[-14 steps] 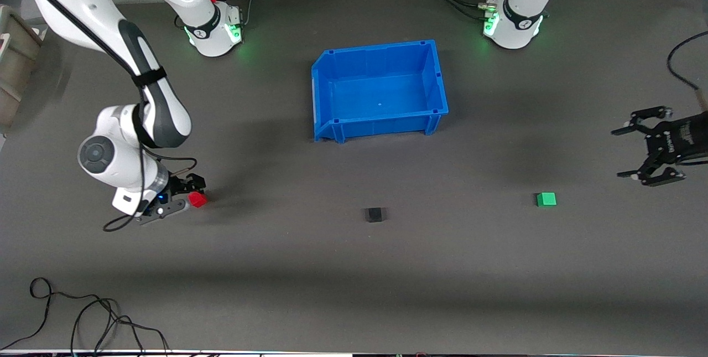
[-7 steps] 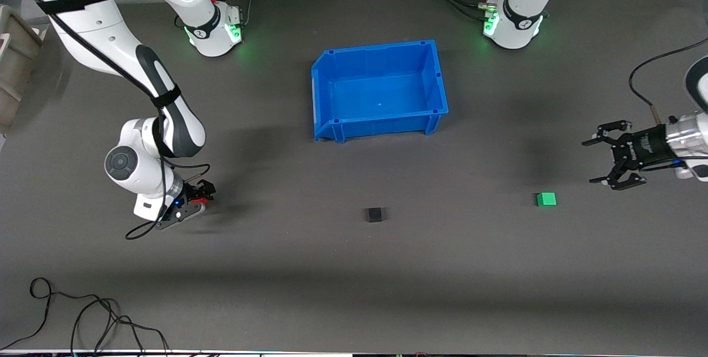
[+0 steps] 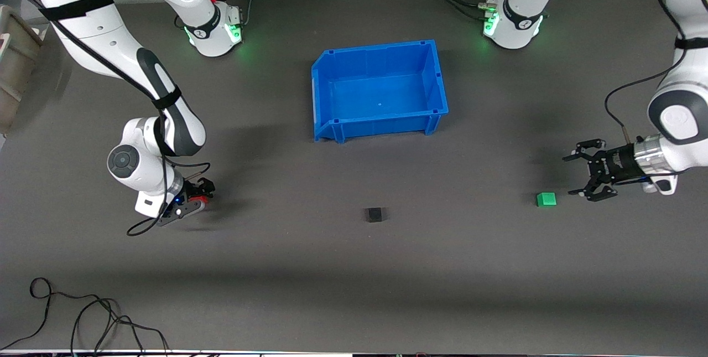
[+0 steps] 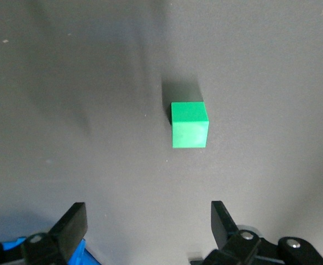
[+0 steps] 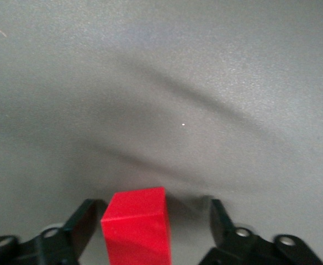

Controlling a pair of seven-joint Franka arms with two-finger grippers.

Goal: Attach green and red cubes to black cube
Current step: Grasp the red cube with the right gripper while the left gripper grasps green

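Note:
The red cube (image 3: 205, 200) lies on the grey mat toward the right arm's end. My right gripper (image 3: 199, 196) is low around it, open; in the right wrist view the red cube (image 5: 136, 226) sits between the fingers (image 5: 86, 221) with a gap at one side. The green cube (image 3: 546, 199) lies toward the left arm's end. My left gripper (image 3: 571, 175) is open and empty well above the table, short of it; the left wrist view shows the green cube (image 4: 189, 124) ahead of the spread gripper (image 4: 147, 212). The black cube (image 3: 374, 214) lies alone between the two.
An empty blue bin (image 3: 437, 77) stands farther from the front camera than the black cube, mid-table. Loose black cables (image 3: 83, 318) lie near the front edge at the right arm's end. A beige box (image 3: 14, 69) sits at that end's edge.
My right gripper has moved over the red cube, which now sits between its fingers. My left gripper has moved in from the table's end toward the green cube.

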